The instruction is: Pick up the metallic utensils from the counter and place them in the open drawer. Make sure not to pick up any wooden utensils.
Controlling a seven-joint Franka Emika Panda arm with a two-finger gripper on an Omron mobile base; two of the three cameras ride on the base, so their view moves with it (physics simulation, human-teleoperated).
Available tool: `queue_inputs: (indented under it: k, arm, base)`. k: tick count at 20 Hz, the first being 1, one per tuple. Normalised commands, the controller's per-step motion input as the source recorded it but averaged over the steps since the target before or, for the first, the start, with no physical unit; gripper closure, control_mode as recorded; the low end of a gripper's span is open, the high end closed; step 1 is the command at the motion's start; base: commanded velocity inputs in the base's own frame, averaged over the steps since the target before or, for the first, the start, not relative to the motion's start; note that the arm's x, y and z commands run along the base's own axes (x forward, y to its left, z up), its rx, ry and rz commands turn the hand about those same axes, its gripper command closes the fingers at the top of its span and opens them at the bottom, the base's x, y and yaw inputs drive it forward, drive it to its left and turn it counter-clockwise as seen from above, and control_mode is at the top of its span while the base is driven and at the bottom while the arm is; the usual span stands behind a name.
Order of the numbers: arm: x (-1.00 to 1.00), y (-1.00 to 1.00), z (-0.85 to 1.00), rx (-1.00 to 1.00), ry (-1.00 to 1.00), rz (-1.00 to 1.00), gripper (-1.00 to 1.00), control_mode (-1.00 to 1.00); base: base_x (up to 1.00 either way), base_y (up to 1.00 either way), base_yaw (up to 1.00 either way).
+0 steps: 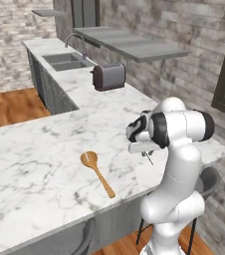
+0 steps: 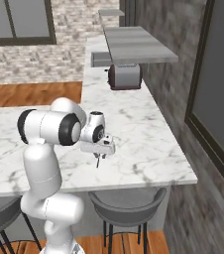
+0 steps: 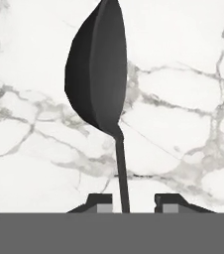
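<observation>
Gripper [image 3: 131,204] open around slim spoon [image 3: 98,74] stem, bowl out toward 12 o'clock, above marble counter [image 3: 183,124], wooden spoon [image 1: 97,174] well apart

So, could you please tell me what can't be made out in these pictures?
- Metal spoon: its handle end is cut off by the bottom edge in the hand view; too small in both base views.
- Hand: the grip is too small to judge in both base views.
- Wooden spoon: no grain detail.

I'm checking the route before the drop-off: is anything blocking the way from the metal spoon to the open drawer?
That can't be settled: the gripper is open around the metal spoon above the counter, with bare marble right under it, but the drawer isn't visible here.
</observation>
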Motion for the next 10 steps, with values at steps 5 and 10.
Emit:
queue_inputs:
  k: [5,10]
  arm:
    - [-0.35,0.19,0.30,0.00,0.01,0.00,1.00,-1.00]
    - [-0.51,0.08,0.38,-0.01,0.00,0.00,1.00,-1.00]
  base:
    - [0.00,0.00,0.00]
    - [0.00,0.00,0.00]
